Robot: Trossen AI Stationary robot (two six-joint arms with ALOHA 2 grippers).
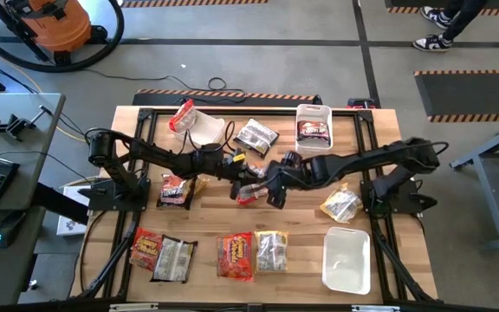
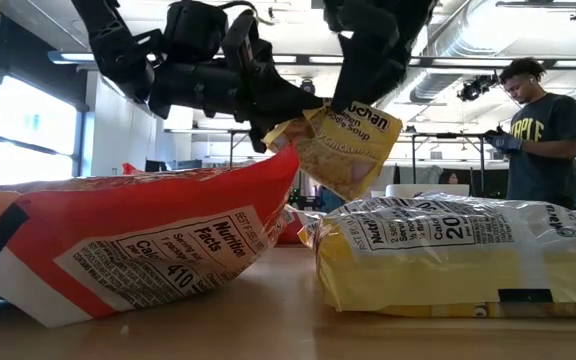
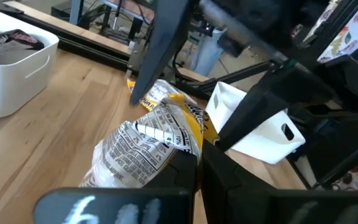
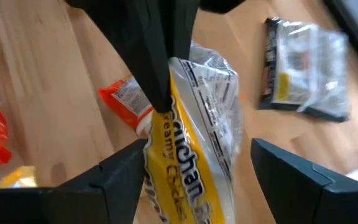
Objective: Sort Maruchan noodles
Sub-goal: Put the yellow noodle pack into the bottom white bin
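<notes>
Holding a yellow packet [image 4: 194, 155] in the air above mid-table, my left gripper [image 4: 160, 102] is clamped on its top edge while my right gripper [image 4: 197, 171] stands spread on either side of it, not yet touching. Sorting looks barely begun: one bin [image 1: 314, 127] at the back holds a dark packet [image 1: 314, 132], the near bin [image 1: 346, 257] looks empty, and most packets lie loose on the table [image 1: 206, 212]. The high view shows that whole spread, but the hanging packet is hidden under my arms there; the right wrist view shows the pinch and the open jaws.
</notes>
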